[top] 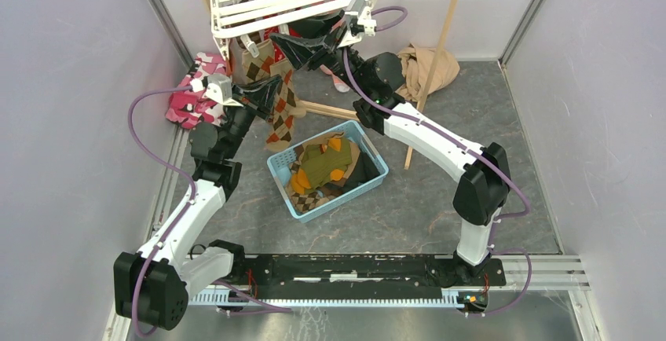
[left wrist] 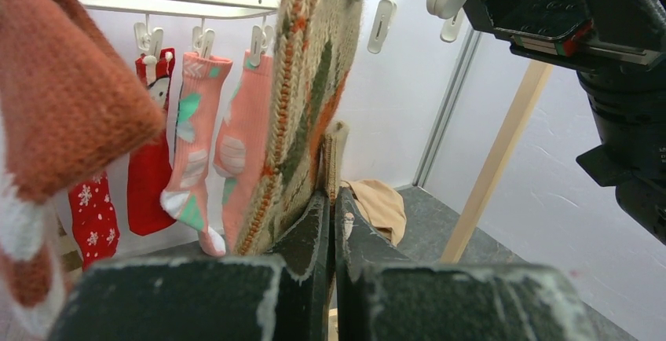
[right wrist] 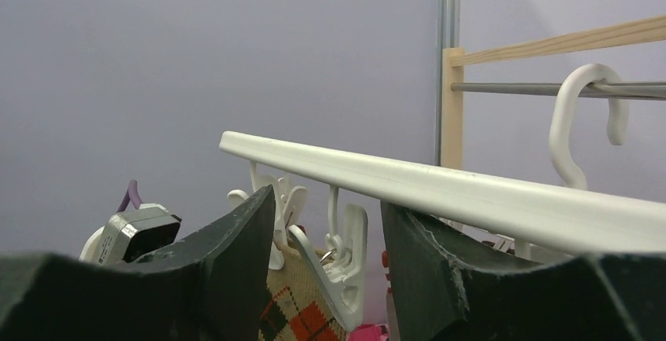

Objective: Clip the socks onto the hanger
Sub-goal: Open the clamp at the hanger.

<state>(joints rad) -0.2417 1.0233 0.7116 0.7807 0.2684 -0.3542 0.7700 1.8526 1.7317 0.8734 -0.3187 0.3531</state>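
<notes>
Clearly, with the left gripper clenched on the argyle sock under the hanger and the right gripper parted around a clip, a skewed squeeze might have missed the cuff.

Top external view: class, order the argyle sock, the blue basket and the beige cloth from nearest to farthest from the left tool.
1. Argyle sock: pinched in the left tool, hanging at centre back.
2. Blue basket: on the floor, nearer the arm bases and to the right.
3. Beige cloth: far right, at the back by the wooden pole.
</notes>
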